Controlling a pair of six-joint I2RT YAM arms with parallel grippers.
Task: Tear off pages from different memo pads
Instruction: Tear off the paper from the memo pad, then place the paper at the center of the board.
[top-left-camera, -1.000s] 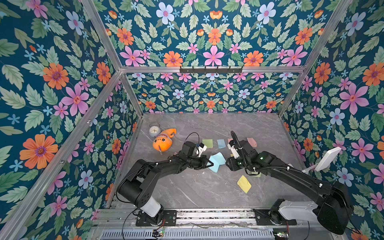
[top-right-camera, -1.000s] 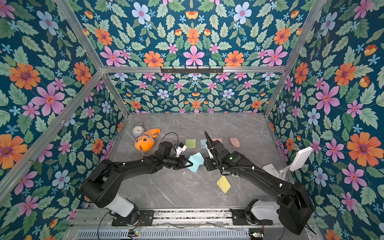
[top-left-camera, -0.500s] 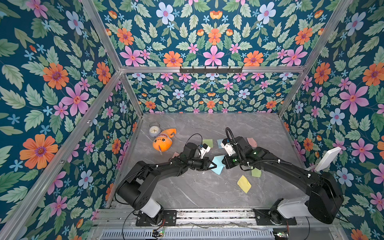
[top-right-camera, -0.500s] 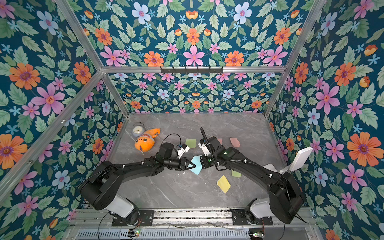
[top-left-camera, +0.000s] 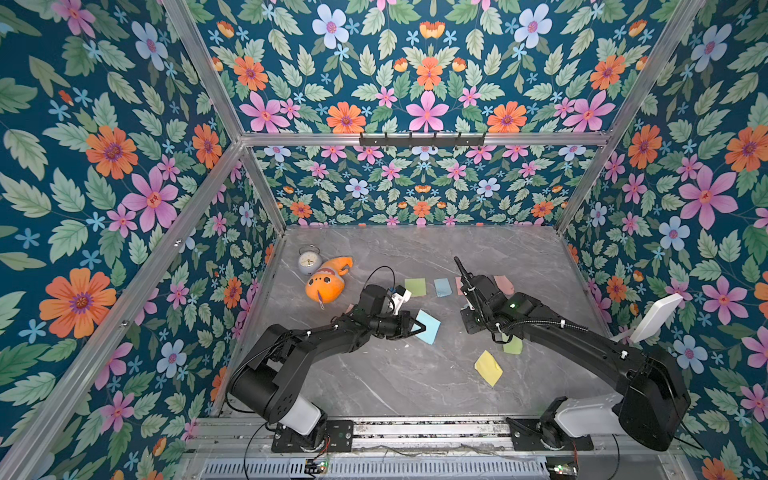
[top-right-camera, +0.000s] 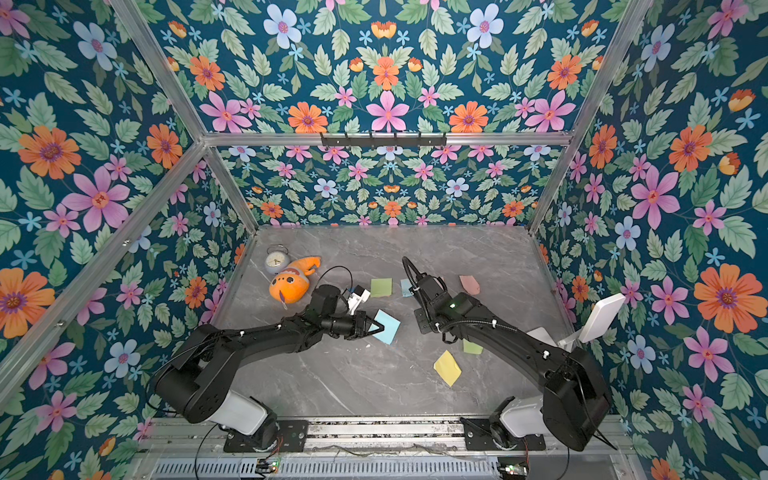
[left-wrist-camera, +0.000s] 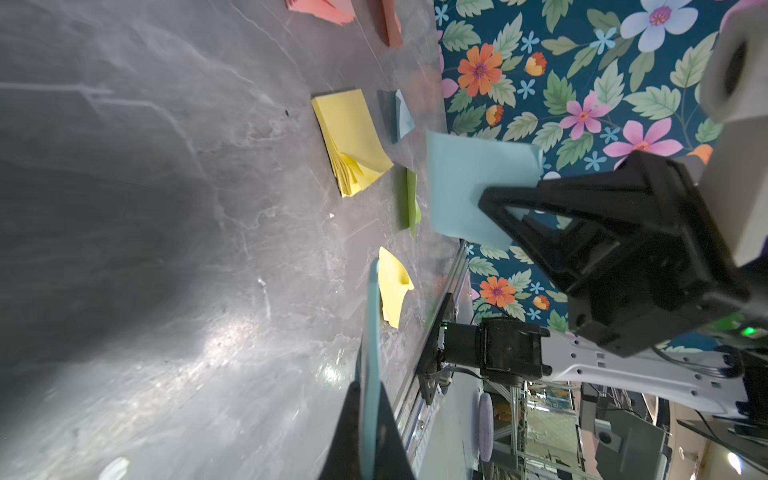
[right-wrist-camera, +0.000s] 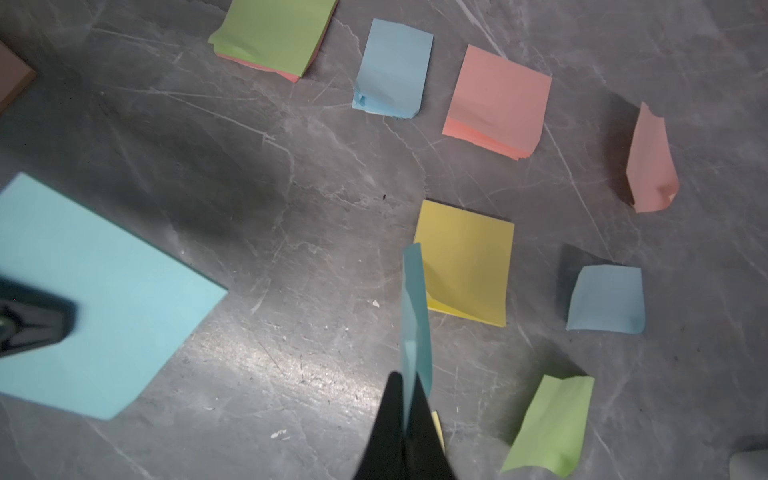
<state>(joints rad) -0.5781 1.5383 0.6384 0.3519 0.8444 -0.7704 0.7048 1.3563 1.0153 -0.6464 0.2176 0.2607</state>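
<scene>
My left gripper (top-left-camera: 415, 326) is shut on a light blue memo pad (top-left-camera: 429, 327), held above the table; the pad is edge-on in the left wrist view (left-wrist-camera: 371, 332). To its right, my right gripper (right-wrist-camera: 405, 376) is shut on a thin blue page (right-wrist-camera: 413, 316), which hangs clear of the pad; the page also shows in the left wrist view (left-wrist-camera: 465, 187). Green (right-wrist-camera: 274, 35), blue (right-wrist-camera: 392, 66), salmon (right-wrist-camera: 496, 99) and yellow (right-wrist-camera: 465, 259) memo pads lie on the table. Loose salmon (right-wrist-camera: 650, 162), blue (right-wrist-camera: 606, 299) and green (right-wrist-camera: 552, 424) pages lie beside them.
An orange plush toy (top-left-camera: 328, 282) and a small alarm clock (top-left-camera: 309, 262) sit at the back left. A loose yellow page (top-left-camera: 488, 368) lies on the grey marble table (top-left-camera: 395, 382) toward the front. A white panel (top-left-camera: 656, 318) leans at the right wall.
My right gripper reached the blue pad held by the left, shut on its top sheet and drew back to the right with the page. The left gripper stayed shut on the pad.
</scene>
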